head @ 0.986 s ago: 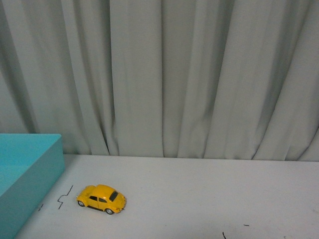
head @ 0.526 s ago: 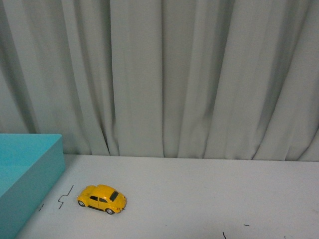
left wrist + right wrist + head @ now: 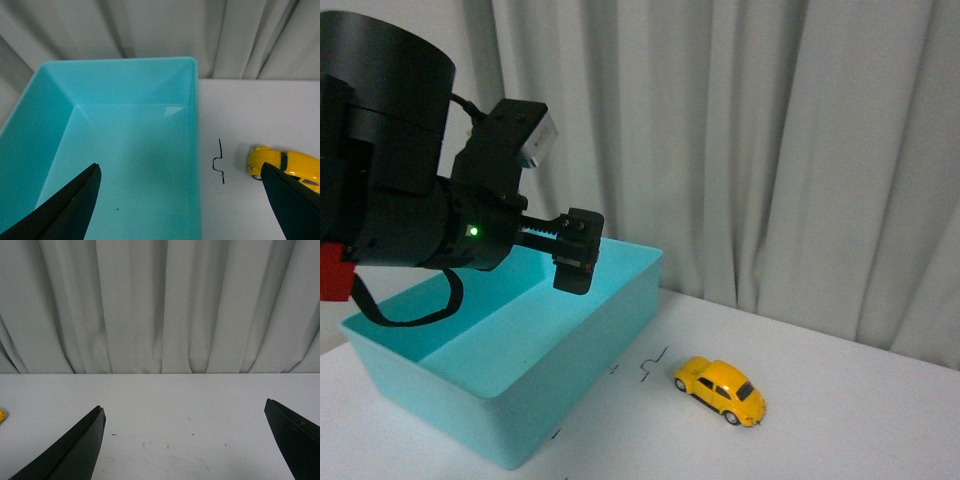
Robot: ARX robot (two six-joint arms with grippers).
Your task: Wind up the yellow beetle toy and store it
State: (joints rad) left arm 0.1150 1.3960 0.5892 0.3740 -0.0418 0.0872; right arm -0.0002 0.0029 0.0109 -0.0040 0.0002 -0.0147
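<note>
The yellow beetle toy [image 3: 720,390] stands on its wheels on the white table, right of a teal bin [image 3: 570,390]. My left gripper [image 3: 572,262] hangs open above the bin's far part, with nothing between its fingers. In the left wrist view the left gripper [image 3: 179,167] straddles the bin's right wall [image 3: 194,150], and the toy [image 3: 285,162] shows beside one fingertip [image 3: 280,195], apart from it. My right gripper [image 3: 184,405] is open over bare table, and a sliver of the yellow toy [image 3: 1,415] shows at the picture's edge. The right arm is outside the front view.
A black squiggle mark [image 3: 648,364] lies on the table between bin and toy. The bin's floor [image 3: 120,170] holds nothing. A grey curtain [image 3: 770,150] closes off the back of the table. Small dark specks [image 3: 145,444] dot the table in the right wrist view.
The front view has shifted: the whole bin now shows and the toy appears further right. My left arm has come into view above the bin. The toy stays beside the squiggle mark.
</note>
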